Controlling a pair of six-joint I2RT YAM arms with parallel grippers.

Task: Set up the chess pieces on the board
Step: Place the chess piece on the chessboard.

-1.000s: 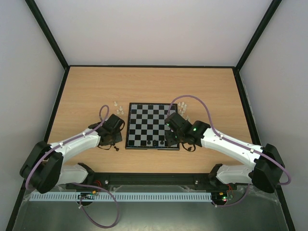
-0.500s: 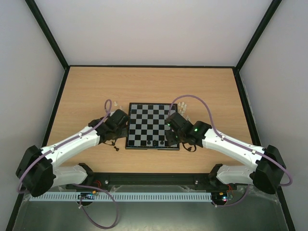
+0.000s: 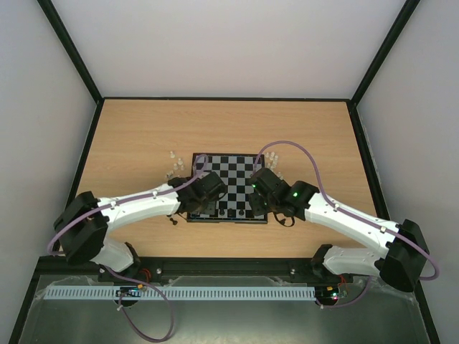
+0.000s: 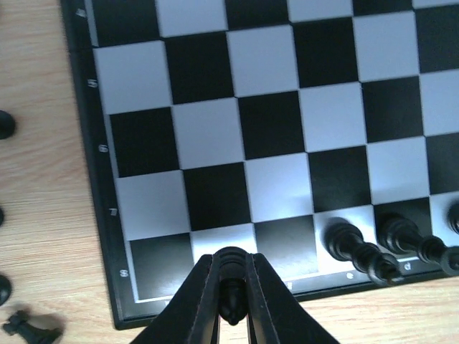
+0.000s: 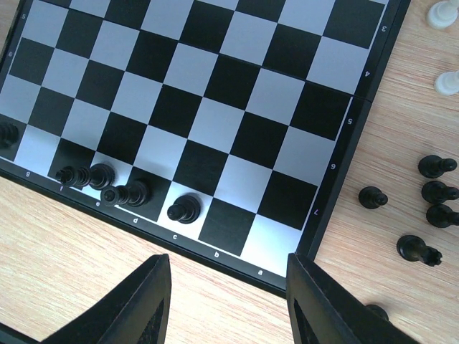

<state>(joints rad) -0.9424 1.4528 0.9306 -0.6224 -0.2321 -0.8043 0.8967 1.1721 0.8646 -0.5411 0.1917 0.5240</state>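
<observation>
The board lies mid-table. My left gripper is over its near-left corner. In the left wrist view the left gripper is shut on a small black chess piece, held above the near edge of the board. My right gripper is open and empty by the near-right corner. In the right wrist view the right gripper hangs above the wood just off the board's near edge. Several black pieces stand on the nearest row, one of them on column c.
Loose black pieces and whitish pieces lie on the table right of the board. Whitish pieces sit at its far-left corner. Black pieces lie on the wood left of it.
My left arm has swung right, from the table left of the board to over the board's near-left corner. The right arm has barely moved.
</observation>
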